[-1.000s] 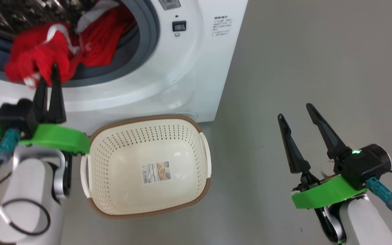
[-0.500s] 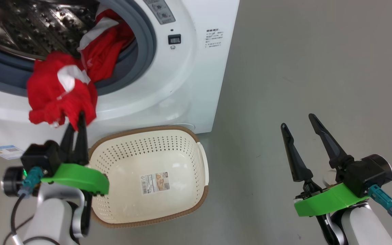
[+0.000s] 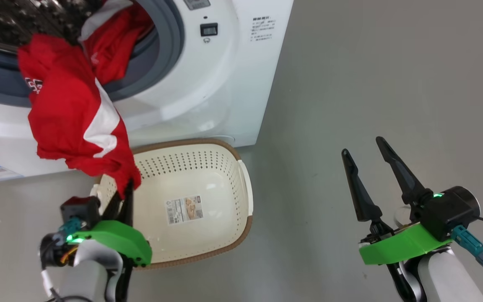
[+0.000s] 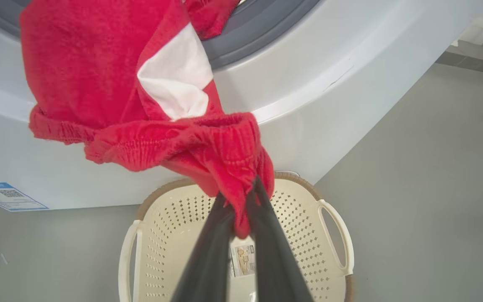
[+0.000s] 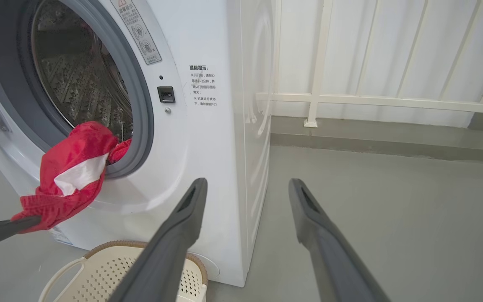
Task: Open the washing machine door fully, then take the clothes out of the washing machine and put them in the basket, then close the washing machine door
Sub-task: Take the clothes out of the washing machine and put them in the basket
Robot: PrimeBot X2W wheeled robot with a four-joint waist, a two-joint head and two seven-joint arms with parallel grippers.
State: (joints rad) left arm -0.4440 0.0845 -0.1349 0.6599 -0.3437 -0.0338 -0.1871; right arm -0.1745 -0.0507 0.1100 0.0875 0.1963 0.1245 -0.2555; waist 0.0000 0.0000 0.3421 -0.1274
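The left gripper clamps its fingers on the clothes above the basket's left rim, cloth apparently trailing from the washing machine; the right gripper fingers stand apart.

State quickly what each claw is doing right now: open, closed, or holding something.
Left claw: closed, holding the clothes.
Right claw: open, holding nothing.

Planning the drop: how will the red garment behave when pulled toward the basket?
Probably floppy: the red garment drapes from the washing machine to the left gripper, pinching one edge. Likely to trail: part may land outside the basket.
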